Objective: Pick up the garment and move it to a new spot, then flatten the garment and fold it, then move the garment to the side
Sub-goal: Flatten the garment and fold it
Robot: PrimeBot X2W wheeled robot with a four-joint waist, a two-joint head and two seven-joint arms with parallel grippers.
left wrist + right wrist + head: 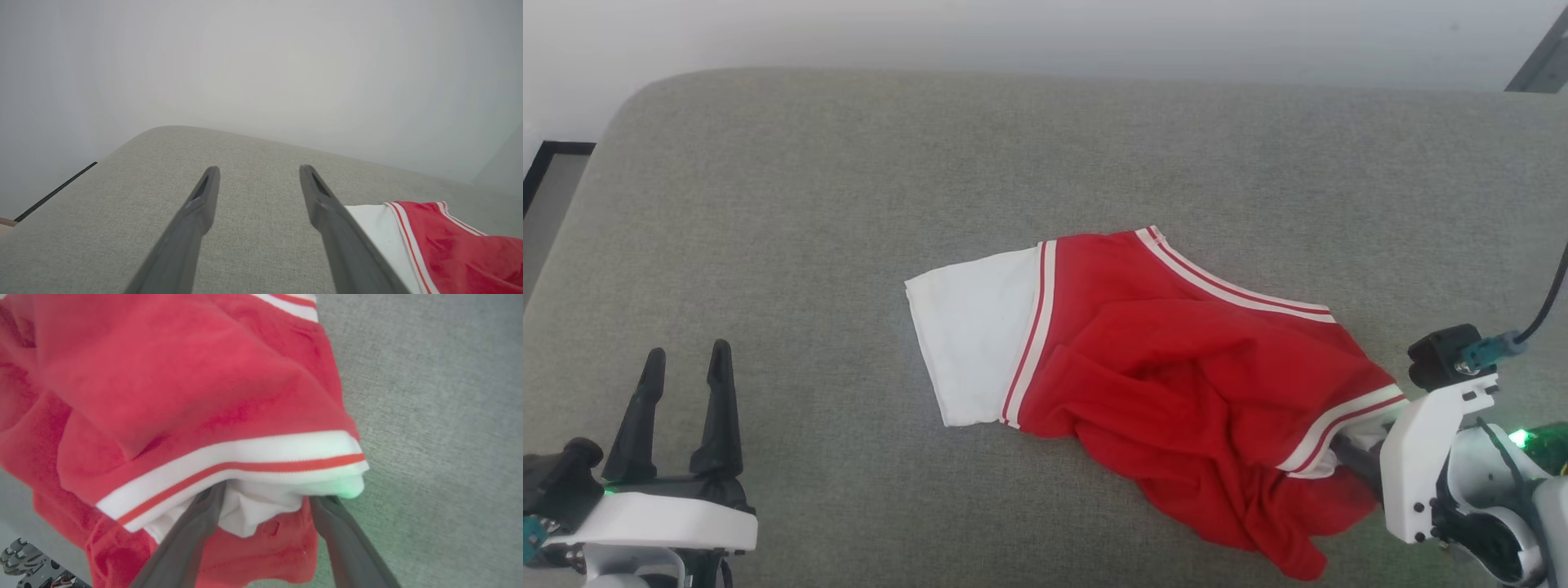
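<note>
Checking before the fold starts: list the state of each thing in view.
garment: crumpled, not folded, lying on the cushion.
left gripper: open, empty, apart from the garment.
right gripper: open, fingers either side of a white fold under the garment's striped trim, not clamped.
</note>
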